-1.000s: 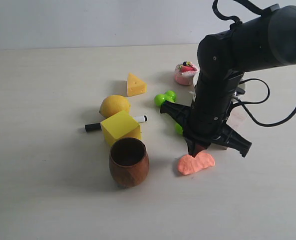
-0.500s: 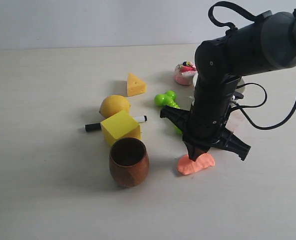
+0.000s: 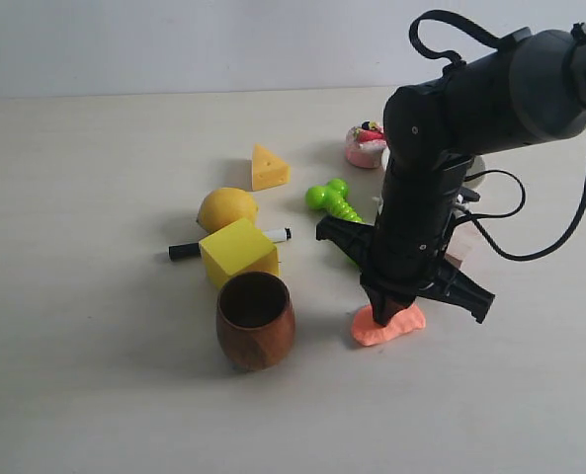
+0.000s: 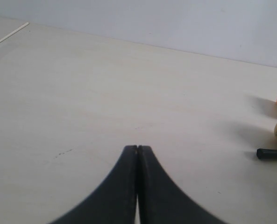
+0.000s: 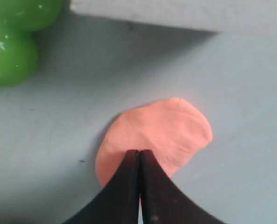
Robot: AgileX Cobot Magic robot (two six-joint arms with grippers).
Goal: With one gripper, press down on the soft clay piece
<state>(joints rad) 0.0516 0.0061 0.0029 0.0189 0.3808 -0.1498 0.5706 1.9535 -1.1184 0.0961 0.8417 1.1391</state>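
Since one second earlier the right arm has come down, bringing the black tapered right tool point(image 3: 386, 316) from just above the flat salmon-orange half-moon clay piece point(image 3: 404, 323) onto its left part. The fingers of this tool are closed tightly against each other, with no gap and nothing clamped between them. In the right wrist view the joined point of the right tool point(image 5: 139, 154) overlaps the rim of the clay piece point(image 5: 162, 129), and contact appears to be made. The clay piece lies flat on the pale tabletop point(image 3: 95, 395), a little to the right of the round brown wooden cup point(image 3: 255, 319) and in front of the bright green knobbed plastic toy point(image 3: 330, 198). The other objects have not shifted: the yellow foam cube point(image 3: 238, 250) just behind the cup, the black marker pen point(image 3: 186, 250) beside the cube, the yellow lemon point(image 3: 226, 208), the orange cheese wedge point(image 3: 269, 167), and the pink-and-white round cake toy point(image 3: 364, 146) behind the arm. The left tool point(image 4: 137, 148) is likewise fully closed and empty, over bare tabletop well apart from the clay piece.
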